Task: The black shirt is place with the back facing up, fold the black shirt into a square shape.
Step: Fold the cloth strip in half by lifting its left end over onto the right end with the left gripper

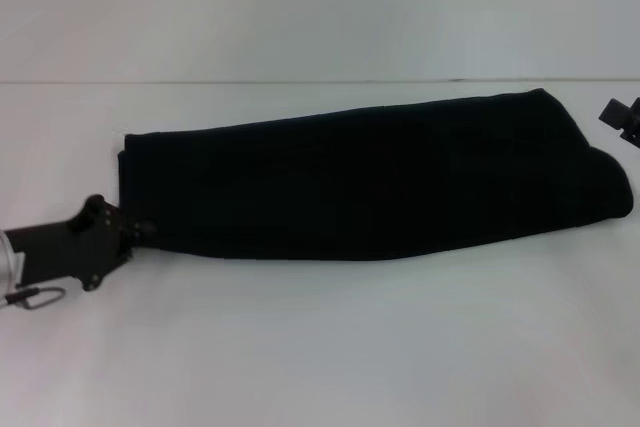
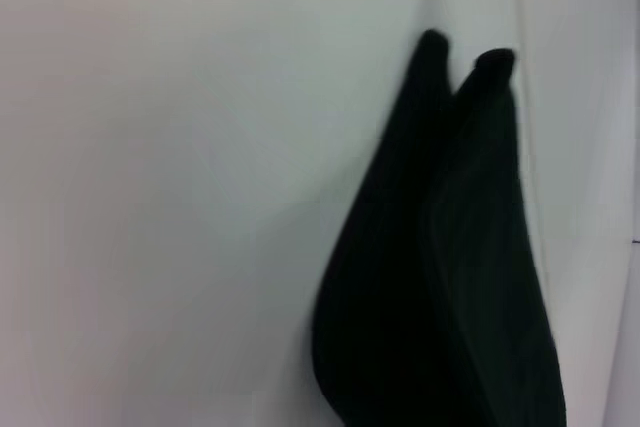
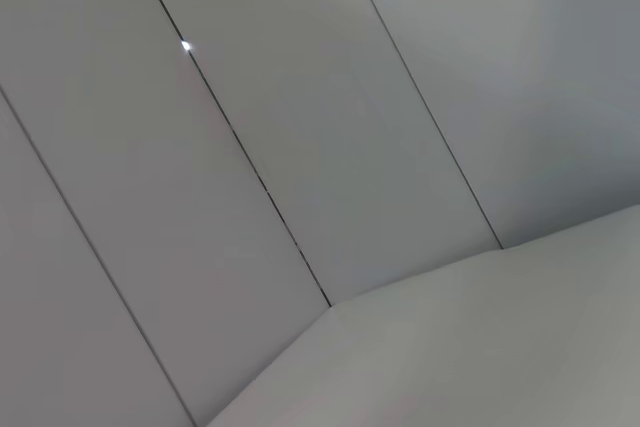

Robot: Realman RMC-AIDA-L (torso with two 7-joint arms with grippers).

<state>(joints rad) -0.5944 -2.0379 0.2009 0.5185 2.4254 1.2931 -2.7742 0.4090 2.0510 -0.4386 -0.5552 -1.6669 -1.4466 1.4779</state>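
One long band is what the black shirt [image 1: 370, 182] amounts to at this point: it lies across the middle of the head view, running from the centre left up toward the upper right, with layers stacked and no sleeves or neckline showing. By my reading the lengthwise folds are done, since the cloth is narrow and doubled, but the shape is far from square; what appears left is to bring one end over the other, perhaps more than once, so the strip shortens into a block. The right end looks rounded and bulky, the left end squarer.

The left claw [image 1: 140, 230] sits at the lower left of the head view, right at the shirt's near left corner and seemingly touching the cloth edge. Whether its fingers are clenched on the fabric or released I cannot tell, as black metal merges with black cloth there. Its wrist camera shows two dark folded points of the shirt [image 2: 440, 277] against the white table [image 2: 150, 197], nothing more.

The right claw [image 1: 622, 119] shows only partly at the right edge, just beside the shirt's far end and apart from it; its fingers cannot be judged
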